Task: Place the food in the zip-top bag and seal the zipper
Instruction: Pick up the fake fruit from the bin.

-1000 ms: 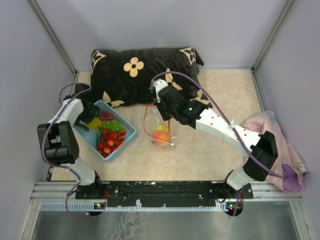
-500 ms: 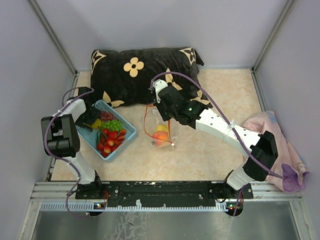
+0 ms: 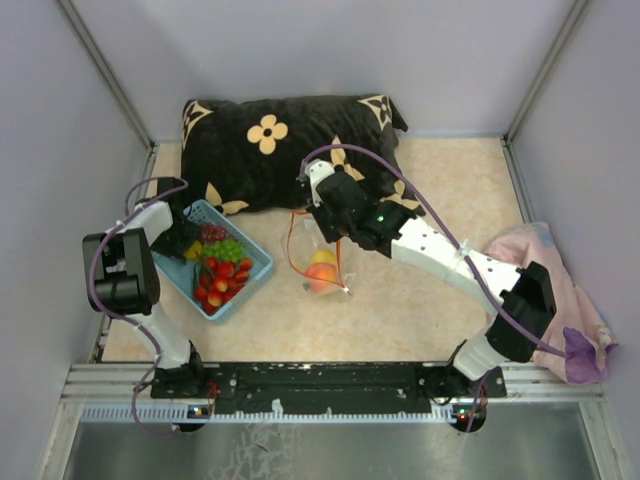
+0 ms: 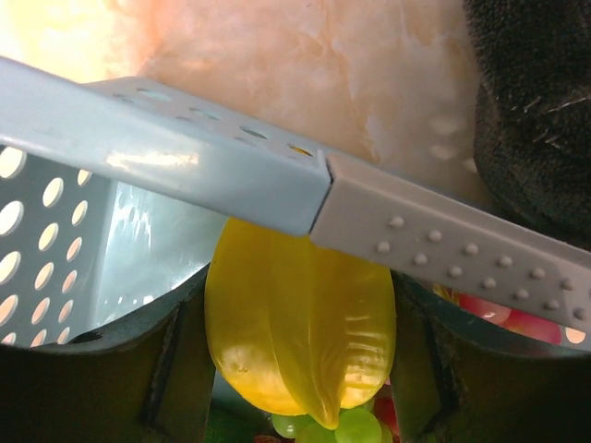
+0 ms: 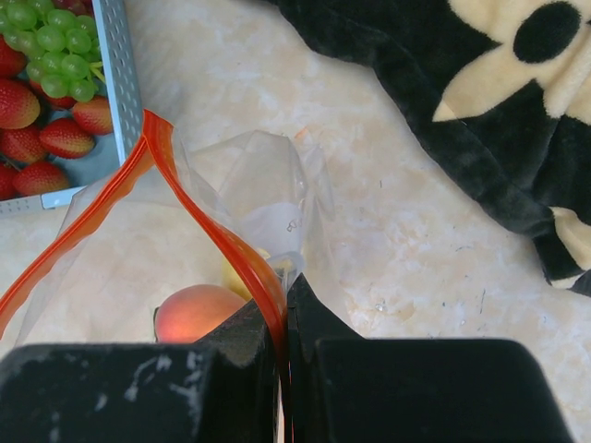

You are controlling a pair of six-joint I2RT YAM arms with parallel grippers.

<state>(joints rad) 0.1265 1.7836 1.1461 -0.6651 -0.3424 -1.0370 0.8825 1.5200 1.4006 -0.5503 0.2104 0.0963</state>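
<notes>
— Where's the zip-top bag (image 3: 320, 252) sitting rn?

— It's lying on the table (image 3: 440, 180), approx mid, just in front of the black pillow (image 3: 270, 140) w/ the tan flowers, and just beside the blue basket (image 3: 262, 266), on that basket's right. The mouth is gaping. The zipper (image 5: 222, 238) is running as two red-orange strips that are meeting at one corner and spreading apart from there.

— Anything inside?

— A peach (image 5: 189, 314) is resting at the bottom, w/ a yellowish piece tucked next to it. Can't tell what that piece is.

— And the arms?

— The right gripper (image 5: 283, 300) is pinching one zipper strip, fingers clamped tight on it w/ no gap btwn them, holding that edge up. The left gripper (image 4: 300, 369) is reaching into the basket at its far-left corner, and both fingers are pressing on a ribbed yellow fruit (image 4: 300, 341), one on each side. The basket rim is crossing right over the fruit in the wrist view. Can't tell if it's lifted off the basket floor.

— What else is in the basket?

— The strawberries (image 3: 222, 280) are piling at the near end and the grapes (image 3: 228, 248) are sitting in the middle. Off by the right wall, a pink cloth (image 3: 560, 290) is bunching up, well apart from the bag.
</notes>
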